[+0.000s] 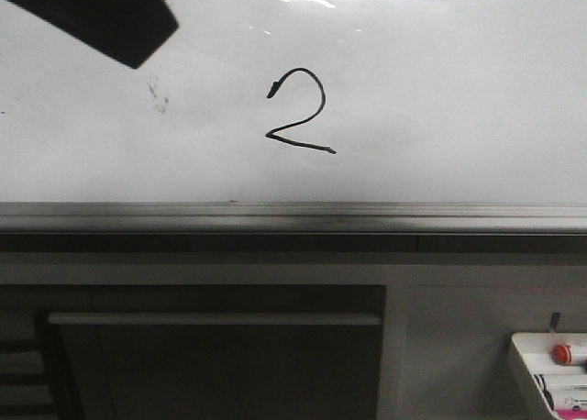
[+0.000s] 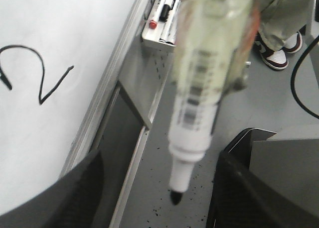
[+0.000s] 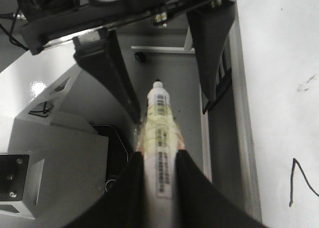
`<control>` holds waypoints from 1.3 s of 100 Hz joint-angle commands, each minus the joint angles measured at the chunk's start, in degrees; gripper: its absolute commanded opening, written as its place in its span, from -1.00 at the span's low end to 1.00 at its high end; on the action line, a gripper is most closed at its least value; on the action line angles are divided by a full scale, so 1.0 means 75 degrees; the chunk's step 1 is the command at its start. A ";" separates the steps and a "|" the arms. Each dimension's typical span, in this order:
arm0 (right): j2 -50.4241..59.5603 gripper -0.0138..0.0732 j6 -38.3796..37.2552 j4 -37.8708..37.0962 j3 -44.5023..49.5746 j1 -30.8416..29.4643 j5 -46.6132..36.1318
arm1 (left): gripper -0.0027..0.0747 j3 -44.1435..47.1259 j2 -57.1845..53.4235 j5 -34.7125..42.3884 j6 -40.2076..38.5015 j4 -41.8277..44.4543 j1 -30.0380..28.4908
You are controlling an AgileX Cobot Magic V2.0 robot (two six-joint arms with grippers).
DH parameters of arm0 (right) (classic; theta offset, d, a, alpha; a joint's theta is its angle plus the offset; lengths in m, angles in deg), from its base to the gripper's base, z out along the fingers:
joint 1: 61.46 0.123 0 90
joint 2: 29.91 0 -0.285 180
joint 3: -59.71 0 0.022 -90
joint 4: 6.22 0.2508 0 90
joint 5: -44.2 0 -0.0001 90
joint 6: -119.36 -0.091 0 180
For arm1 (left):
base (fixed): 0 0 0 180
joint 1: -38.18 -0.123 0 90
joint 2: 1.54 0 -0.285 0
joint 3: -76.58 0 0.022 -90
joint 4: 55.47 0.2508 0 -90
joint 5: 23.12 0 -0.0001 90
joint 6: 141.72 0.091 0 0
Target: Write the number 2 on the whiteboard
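The whiteboard [image 1: 440, 99] looks glossy and smooth; its bottom rail [image 1: 293, 216] looks like brushed metal; the marker [image 2: 199, 103] is seemingly plastic.

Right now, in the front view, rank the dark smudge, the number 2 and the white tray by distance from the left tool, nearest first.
From the left tool, at top left:
1. Dark smudge, just below it on the whiteboard.
2. Number 2, mid-board, to its right.
3. White tray, bottom right corner, below the board.

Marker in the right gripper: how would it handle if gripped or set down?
The marker is probably stiff and light: slim plastic barrel. Round, so may roll if released. The yellowish wrap where the right gripper clamps likely adds grip.
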 commanded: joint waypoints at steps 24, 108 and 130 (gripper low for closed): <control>0.0241 -0.65 0.0149 -0.0021 -0.0168 0.0012 0.0413 | 0.21 -0.0553 -0.0037 0.0548 0.0013 -0.0342 0.0178; 0.0241 -0.22 0.0095 0.0010 -0.0168 0.0012 0.0146 | -0.86 -0.0553 -0.0037 0.0579 0.0204 -0.0859 0.0178; 0.0312 0.20 0.0039 -0.0213 -0.0336 -0.0175 0.0112 | -0.98 -0.0553 -0.0037 0.0579 0.0131 -0.0409 0.0161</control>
